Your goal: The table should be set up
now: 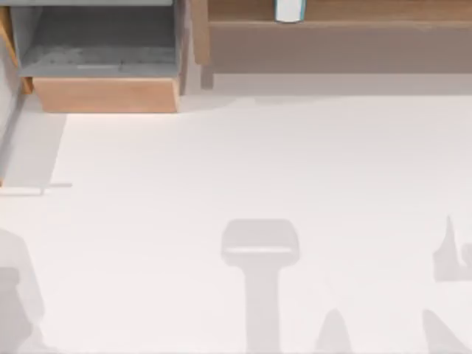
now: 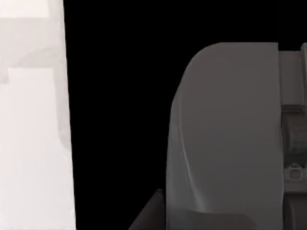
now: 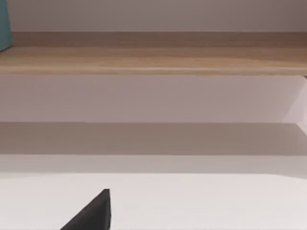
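Observation:
The table point(image 1: 243, 169) is a wide, plain white top with nothing standing on its open part. Grey shadows of the arms point(image 1: 259, 251) fall across its near half. In the right wrist view, one dark fingertip point(image 3: 93, 213) of my right gripper pokes in low over the table point(image 3: 201, 201), facing the wooden shelf. The left wrist view is mostly dark, with a grey arm housing point(image 2: 225, 139) close up and a strip of the white table point(image 2: 29, 143) beside it.
A wooden box with a grey inside point(image 1: 103, 92) stands at the table's far left corner. A light-brown shelf unit point(image 1: 332, 44) runs along the far right edge, its board point(image 3: 153, 57) above the tabletop. A white and teal object point(image 1: 289, 10) stands on the shelf.

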Robot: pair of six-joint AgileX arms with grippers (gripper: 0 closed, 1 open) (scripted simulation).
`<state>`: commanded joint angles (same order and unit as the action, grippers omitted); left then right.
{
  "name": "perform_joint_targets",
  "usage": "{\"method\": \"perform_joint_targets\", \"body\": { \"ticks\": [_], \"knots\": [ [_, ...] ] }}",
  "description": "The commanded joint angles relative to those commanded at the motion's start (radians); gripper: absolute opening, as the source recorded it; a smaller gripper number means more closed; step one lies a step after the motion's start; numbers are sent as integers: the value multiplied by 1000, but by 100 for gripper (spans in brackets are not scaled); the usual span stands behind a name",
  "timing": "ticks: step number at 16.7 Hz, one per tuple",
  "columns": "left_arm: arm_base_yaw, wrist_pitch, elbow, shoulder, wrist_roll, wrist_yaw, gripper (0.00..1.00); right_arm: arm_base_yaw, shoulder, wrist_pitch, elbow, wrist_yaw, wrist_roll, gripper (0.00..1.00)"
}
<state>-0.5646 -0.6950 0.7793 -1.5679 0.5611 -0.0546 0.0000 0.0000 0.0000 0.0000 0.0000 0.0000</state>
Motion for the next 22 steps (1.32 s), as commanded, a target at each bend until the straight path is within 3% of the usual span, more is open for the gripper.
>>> {"method": "perform_joint_targets", "body": {
  "ticks": [10,22],
  "knots": [
    [0,0,0,0,0,0,98,0,0,0,0,0,0,100],
    [7,29,11,12,24,-21,100,0,0,0,0,0,0,100]
  ]
}}
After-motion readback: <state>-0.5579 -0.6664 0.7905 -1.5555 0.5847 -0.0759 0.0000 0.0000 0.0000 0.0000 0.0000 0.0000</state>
